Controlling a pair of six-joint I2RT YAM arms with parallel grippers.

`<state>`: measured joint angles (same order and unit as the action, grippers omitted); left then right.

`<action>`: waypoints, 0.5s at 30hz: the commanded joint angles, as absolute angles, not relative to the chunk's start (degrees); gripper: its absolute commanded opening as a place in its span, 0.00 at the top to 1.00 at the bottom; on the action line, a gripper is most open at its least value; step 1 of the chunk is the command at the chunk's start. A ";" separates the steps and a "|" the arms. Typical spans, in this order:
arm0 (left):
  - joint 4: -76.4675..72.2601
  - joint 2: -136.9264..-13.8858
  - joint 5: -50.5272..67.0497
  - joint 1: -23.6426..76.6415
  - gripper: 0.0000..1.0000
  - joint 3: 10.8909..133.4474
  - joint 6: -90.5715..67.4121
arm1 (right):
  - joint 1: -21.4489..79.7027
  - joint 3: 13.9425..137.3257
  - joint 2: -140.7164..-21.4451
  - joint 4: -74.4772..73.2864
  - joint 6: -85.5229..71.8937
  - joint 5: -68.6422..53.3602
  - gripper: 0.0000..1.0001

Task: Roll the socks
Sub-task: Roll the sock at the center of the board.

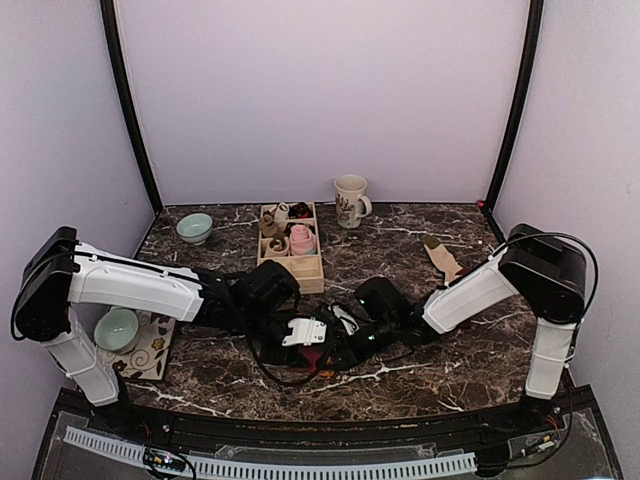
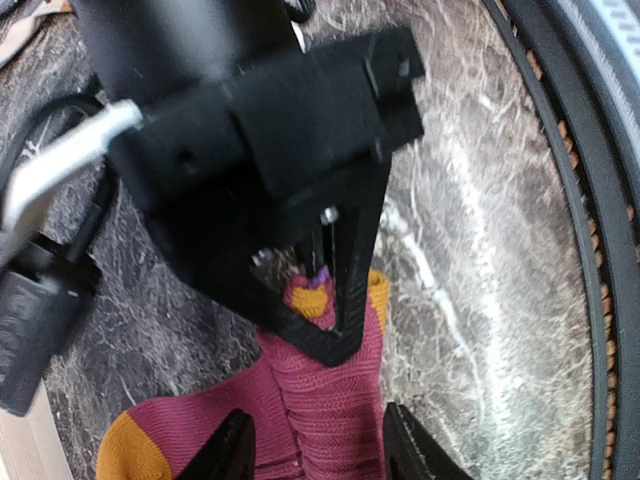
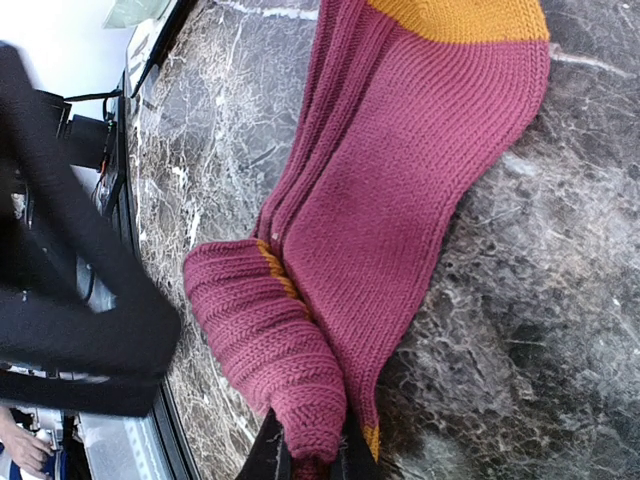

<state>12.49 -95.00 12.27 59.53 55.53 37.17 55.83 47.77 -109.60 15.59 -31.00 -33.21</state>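
Two claws meet over a maroon ribbed-knit sock with orange bands (image 3: 400,180) spread on the dark marble-patterned tabletop (image 3: 560,330). The right gripper (image 3: 310,458) is clenched on the sock's near end. Its two fingers nip the tip of a short, tight roll (image 3: 265,340) that lies immediately ahead of the claw and a little to one side. Past that roll, the rest of the sock runs flat and away from the claw to an orange band at its far end. The left gripper (image 2: 318,455) comes in from the other side, with one finger on each flank of the sock's rolled end and the right claw's black tip just ahead of its fingertips. Those fingers are not yet squeezing the knit, merely bracketing it. The job appears to be in its early rolling stage: a few turns are wound and most of the length is not yet taken up. The next move likely calls for the right claw to let go of the roll as the left claw closes on it. The left claw would need to hold the roll firmly so the turns do not slacken or skew. A pale beige sock (image 1: 441,258) lies well beyond both claws, unrolled. A light wooden compartment box (image 1: 291,274) sits just beyond the left claw.
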 commanded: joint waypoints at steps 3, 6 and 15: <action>15.97 -92.09 16.68 59.85 0.58 55.49 35.95 | 56.43 43.43 -114.81 0.06 -32.54 -28.89 1.00; 12.88 -92.51 15.14 59.85 0.60 52.20 36.69 | 56.44 43.33 -114.84 0.47 -32.80 -29.22 1.00; 4.69 -95.68 7.06 59.77 0.69 50.03 36.43 | 56.43 43.39 -114.55 0.92 -32.85 -29.44 1.00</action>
<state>8.86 -94.94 10.72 59.53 50.72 36.80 55.81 47.55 -109.67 16.23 -32.21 -33.41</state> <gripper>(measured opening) 0.320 0.067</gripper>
